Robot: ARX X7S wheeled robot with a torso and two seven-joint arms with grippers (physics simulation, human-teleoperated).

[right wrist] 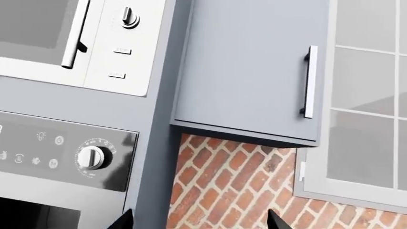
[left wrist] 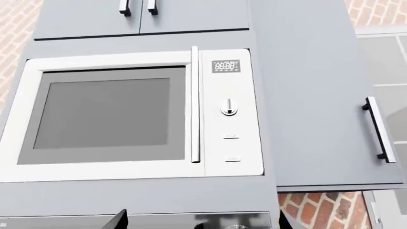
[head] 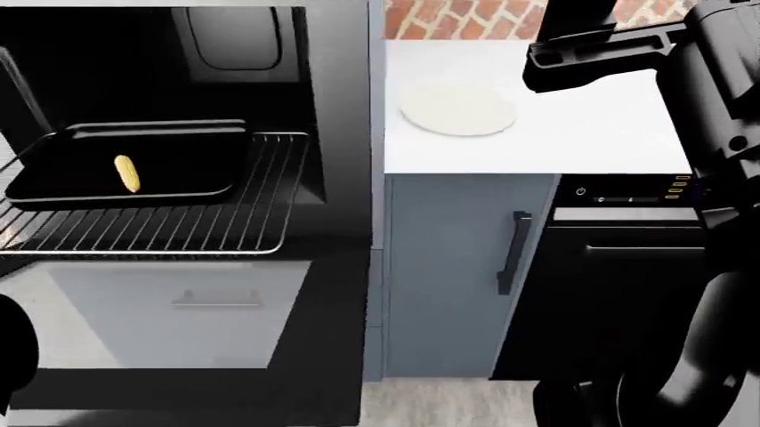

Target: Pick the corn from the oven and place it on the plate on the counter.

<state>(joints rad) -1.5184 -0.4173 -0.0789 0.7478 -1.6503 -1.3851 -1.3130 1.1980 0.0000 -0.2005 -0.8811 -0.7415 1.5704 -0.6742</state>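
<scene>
The corn (head: pixel 126 173) lies on the black baking tray (head: pixel 71 182), which sits on the wire rack (head: pixel 226 218) pulled out of the open oven (head: pixel 155 71) — so the cob is exposed from above and should be easy to reach. The plate (head: pixel 458 110) waits bare on the counter (head: pixel 594 142), just to the right of the oven.

My right arm (head: pixel 618 44) hangs above the counter, near the plate and well apart from the corn. Its wrist camera looks up at the oven's control knob (right wrist: pixel 92 157), brick wall (right wrist: pixel 222 186) and a grey cabinet (right wrist: pixel 254 67); the two fingertips at that view's edge stand wide apart, holding nothing. The left wrist camera faces the microwave (left wrist: pixel 133 114) — of that claw only slivers show, so I cannot tell its state.
</scene>
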